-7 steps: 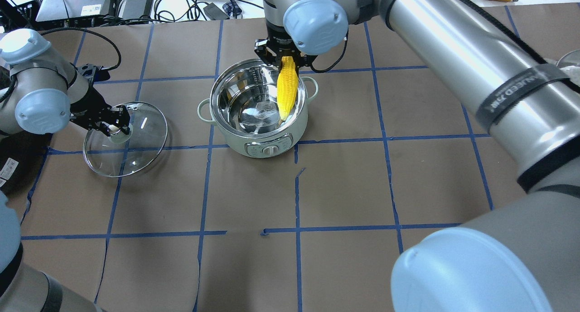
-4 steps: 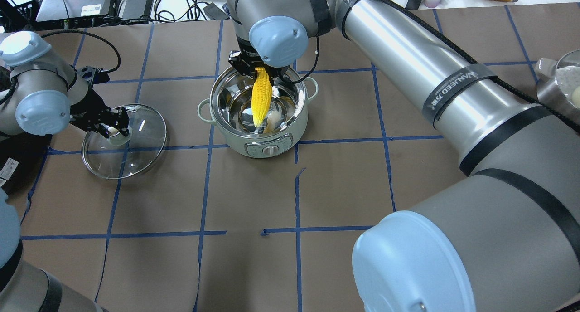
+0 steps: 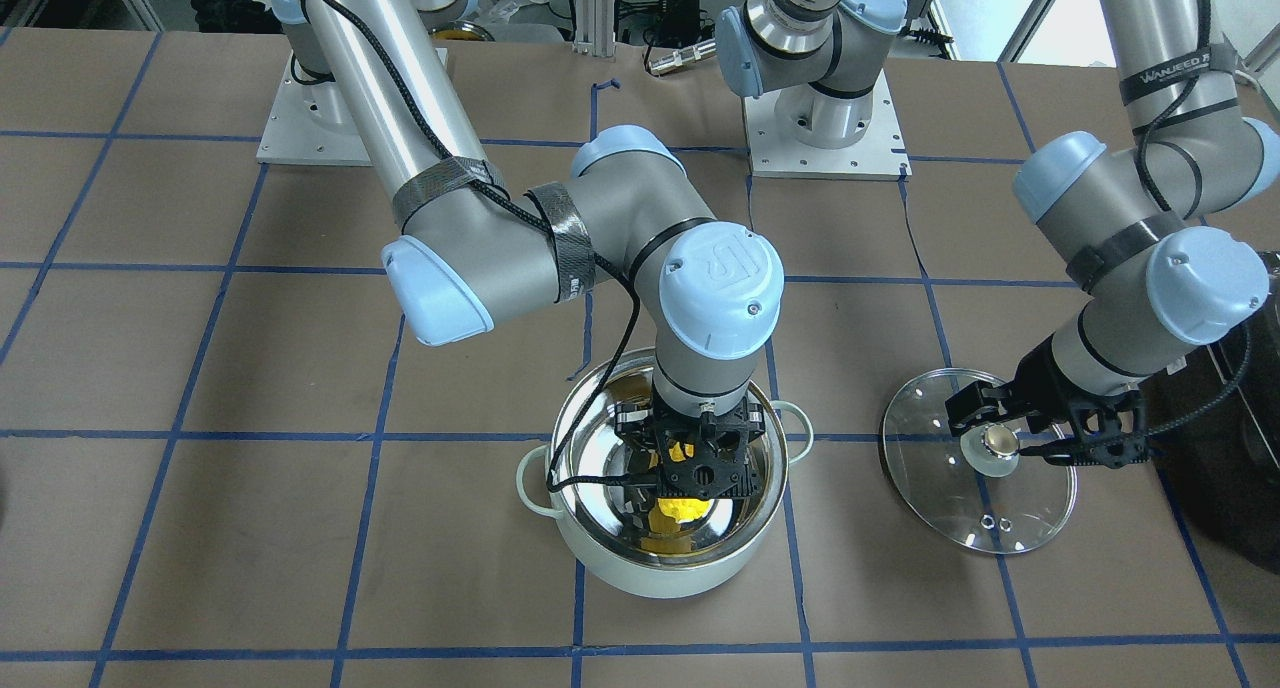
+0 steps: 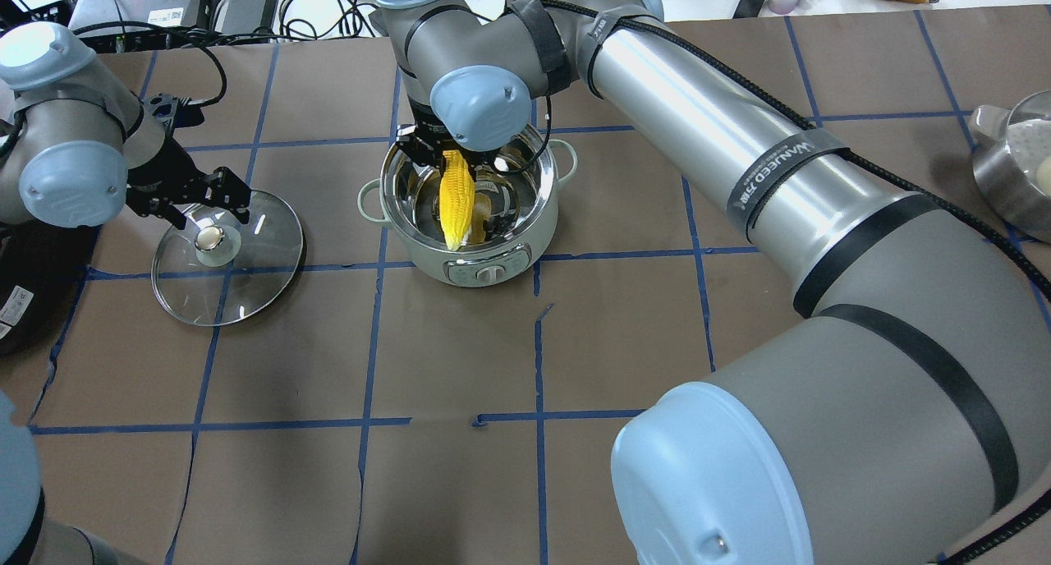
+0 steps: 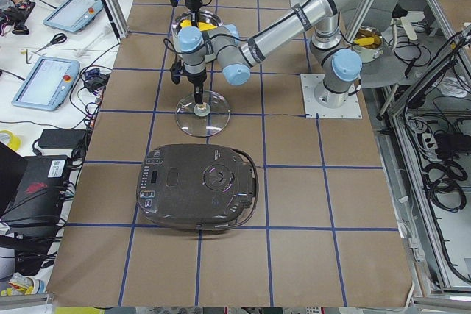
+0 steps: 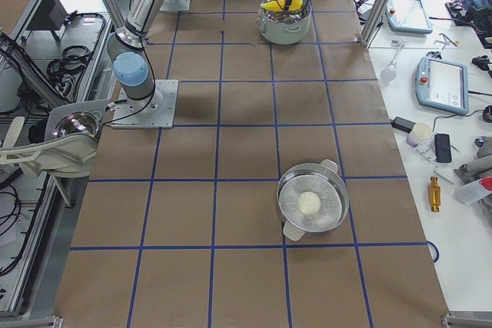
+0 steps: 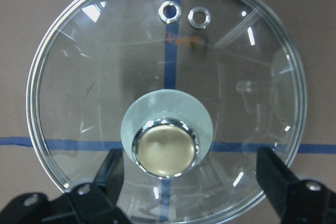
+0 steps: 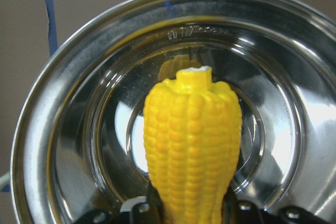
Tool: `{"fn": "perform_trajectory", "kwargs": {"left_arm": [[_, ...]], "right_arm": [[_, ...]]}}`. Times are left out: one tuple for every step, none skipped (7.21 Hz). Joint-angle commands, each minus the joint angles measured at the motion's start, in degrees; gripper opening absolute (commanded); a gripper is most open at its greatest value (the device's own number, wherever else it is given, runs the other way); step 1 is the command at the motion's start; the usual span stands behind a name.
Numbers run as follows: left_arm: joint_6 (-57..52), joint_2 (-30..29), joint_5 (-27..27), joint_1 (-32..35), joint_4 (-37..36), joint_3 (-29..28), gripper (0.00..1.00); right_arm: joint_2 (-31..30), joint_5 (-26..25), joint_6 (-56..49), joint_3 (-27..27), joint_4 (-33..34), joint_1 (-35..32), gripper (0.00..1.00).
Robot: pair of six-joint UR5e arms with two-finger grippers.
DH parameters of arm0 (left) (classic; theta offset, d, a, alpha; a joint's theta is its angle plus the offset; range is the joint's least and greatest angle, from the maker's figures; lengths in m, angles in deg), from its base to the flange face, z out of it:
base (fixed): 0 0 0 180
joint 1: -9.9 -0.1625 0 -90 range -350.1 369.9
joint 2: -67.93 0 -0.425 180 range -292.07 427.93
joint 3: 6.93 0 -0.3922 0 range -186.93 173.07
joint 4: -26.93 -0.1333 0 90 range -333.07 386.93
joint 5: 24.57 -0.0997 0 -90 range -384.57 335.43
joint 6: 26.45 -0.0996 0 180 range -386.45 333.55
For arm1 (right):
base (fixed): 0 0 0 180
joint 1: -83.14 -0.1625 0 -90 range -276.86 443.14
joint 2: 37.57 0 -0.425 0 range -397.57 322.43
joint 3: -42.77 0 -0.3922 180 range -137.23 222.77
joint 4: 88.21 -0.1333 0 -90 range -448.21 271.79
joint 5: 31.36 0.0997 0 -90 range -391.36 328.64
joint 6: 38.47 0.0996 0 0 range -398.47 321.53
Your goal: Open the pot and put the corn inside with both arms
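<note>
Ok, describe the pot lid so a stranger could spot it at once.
On the brown, blue-taped table, find the mint-green pot. On the robot's left of it, flat on the table, lies the lid: the only clear glass disc, with a round metal knob.

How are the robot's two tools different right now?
The right tool is shut on the corn, while the left tool is open and holds nothing. The right tool hangs over the pot; the left tool hangs over the glass lid. Both are black.

Silver-grey arms (image 4: 698,130), light blue caps (image 4: 480,105), black bands (image 4: 887,249)
</note>
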Motion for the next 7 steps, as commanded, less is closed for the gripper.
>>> {"fn": "perform_trajectory", "kwargs": {"left_arm": [[3.3, 3.8, 0.0, 3.3, 13.2, -6.9, 1.00], [4.3, 5.2, 0.0, 4.6, 20.4, -11.6, 1.00], [6.0, 6.5, 0.0, 5.6, 26.7, -15.7, 1.00], [8.6, 8.1, 0.0, 7.6, 31.1, -18.8, 1.00], [9.8, 10.1, -0.1, 9.5, 33.7, -20.1, 1.00], [13.0, 12.6, 0.4, 10.6, 34.6, -20.3, 1.00], [16.6, 14.9, 0.3, 12.7, 35.8, -20.6, 1.00]], "right_arm": [[0.0, -0.2, -1.4, 1.9, 1.5, -0.1, 0.59], [-0.4, -0.2, -1.8, 1.8, 1.8, -0.1, 0.64], [-0.5, -0.3, -1.8, 1.6, 1.9, -0.1, 0.72], [-0.6, -0.3, -1.7, 1.5, 2.3, 0.0, 1.00], [-1.3, -0.2, -1.7, 1.5, 2.5, 0.0, 1.00], [-2.4, -0.2, -1.7, 1.4, 2.4, 0.4, 1.00], [-4.6, 0.0, -1.9, 1.7, 1.6, 1.8, 1.00]]}}
